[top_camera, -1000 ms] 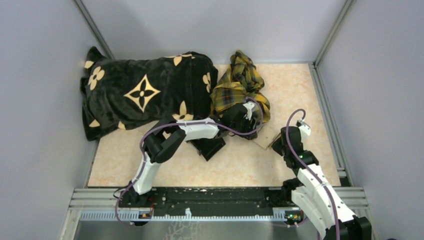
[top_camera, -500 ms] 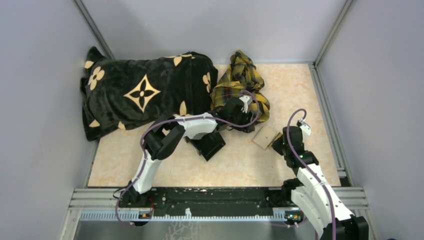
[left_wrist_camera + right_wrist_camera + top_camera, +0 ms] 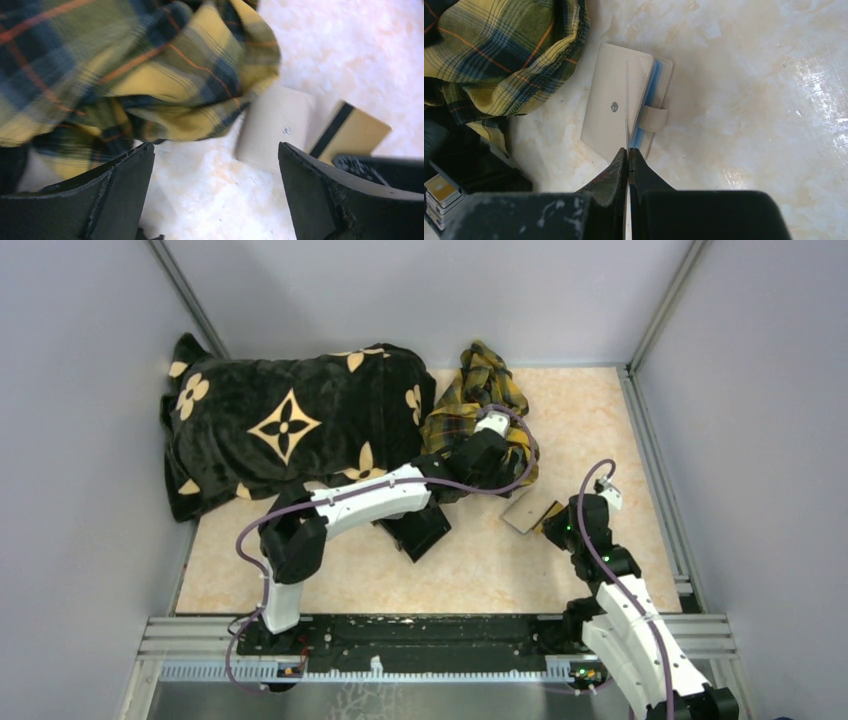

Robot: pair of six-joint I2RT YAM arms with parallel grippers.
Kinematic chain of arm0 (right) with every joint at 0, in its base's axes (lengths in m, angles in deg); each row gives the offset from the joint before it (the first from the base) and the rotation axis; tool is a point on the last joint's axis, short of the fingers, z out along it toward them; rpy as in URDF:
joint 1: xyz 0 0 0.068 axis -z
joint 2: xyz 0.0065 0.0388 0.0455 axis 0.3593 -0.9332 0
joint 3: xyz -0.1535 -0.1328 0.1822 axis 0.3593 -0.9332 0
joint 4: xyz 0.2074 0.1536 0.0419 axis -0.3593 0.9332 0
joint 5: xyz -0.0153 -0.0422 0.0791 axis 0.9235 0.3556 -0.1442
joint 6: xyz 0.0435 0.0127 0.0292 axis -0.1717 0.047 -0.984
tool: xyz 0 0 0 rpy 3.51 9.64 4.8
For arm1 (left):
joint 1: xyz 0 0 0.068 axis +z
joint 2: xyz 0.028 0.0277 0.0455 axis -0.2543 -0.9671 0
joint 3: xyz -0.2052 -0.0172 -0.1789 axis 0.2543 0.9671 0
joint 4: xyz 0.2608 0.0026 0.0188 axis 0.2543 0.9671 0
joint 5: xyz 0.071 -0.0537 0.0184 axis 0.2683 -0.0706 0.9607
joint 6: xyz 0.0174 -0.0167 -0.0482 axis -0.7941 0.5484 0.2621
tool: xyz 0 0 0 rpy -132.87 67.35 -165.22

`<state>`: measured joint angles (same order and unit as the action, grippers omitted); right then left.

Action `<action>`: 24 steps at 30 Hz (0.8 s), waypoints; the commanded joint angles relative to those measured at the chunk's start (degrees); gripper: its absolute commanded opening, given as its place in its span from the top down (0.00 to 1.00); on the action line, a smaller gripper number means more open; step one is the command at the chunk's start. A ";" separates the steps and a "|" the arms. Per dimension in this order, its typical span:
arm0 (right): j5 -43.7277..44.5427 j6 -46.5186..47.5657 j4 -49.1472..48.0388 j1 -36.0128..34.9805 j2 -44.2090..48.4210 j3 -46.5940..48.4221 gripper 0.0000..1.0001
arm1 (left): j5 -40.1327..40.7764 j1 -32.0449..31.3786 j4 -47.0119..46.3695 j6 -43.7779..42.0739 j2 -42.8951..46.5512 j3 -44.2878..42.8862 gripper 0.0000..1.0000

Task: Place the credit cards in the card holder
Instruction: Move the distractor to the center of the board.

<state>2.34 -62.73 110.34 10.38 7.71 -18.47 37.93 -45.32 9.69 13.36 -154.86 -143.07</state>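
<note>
Card holder (image 3: 524,510), tan-beige and roughly square, is lying flat on the right part of the pale marbled table (image 3: 600,420), just beside the near hem of a rumpled yellow and navy plaid cloth (image 3: 480,400). In the right wrist view its cover is facing up with a small metal snap showing, blue inner sleeves are peeking out along one edge, and its short tab is sitting at that same edge. The right gripper (image 3: 557,523) is hovering at the holder's near right side with its fingers pressed together, pinching a credit card (image 3: 626,100) that is showing edge-on as a thin line over the cover; whether the card is touching the holder cannot be told. The left gripper (image 3: 490,435) is reaching across from the left and hanging over the cloth, its fingers spread wide and gripping nothing. Left of the holder, a black tray (image 3: 418,532) is lying partly under the left arm, with a small stack of cards (image 3: 441,197) in it. Farther left, a black blanket with tan flower shapes (image 3: 290,425) is covering the far left of the table.
</note>
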 commanded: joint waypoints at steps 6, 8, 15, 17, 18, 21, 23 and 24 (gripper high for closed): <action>-2.43 0.80 -4.83 0.57 -0.17 -0.75 1.00 | 14.75 5.42 18.33 1.67 -12.32 -17.58 0.01; -2.69 0.99 -5.54 0.56 -0.71 -0.68 1.00 | 12.69 7.30 18.99 2.53 -13.97 -19.30 0.01; -4.75 0.99 -8.84 0.58 -2.51 -1.14 1.00 | 3.80 13.54 19.85 6.55 -20.05 -22.89 0.01; -4.94 0.95 -9.34 0.59 -2.73 -1.11 1.00 | 1.75 14.49 20.44 6.41 -22.73 -25.78 0.01; -4.98 0.91 -9.51 0.51 -2.74 -1.20 1.00 | 0.55 14.72 20.63 6.27 -24.08 -27.31 0.01; -5.10 0.91 -9.66 0.51 -2.82 -1.36 1.00 | -3.37 14.81 19.22 5.04 -27.62 -30.77 0.01; -5.17 1.00 -9.72 0.55 -2.61 -1.60 1.00 | -6.04 14.79 16.53 4.66 -28.88 -31.24 0.11; -5.19 1.04 -9.67 0.63 -2.23 -1.83 1.00 | -8.34 14.79 14.53 4.24 -29.33 -31.13 0.16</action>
<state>-2.31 -62.55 103.94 10.38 4.84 -19.98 37.63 -30.06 28.33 18.63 -181.24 -172.33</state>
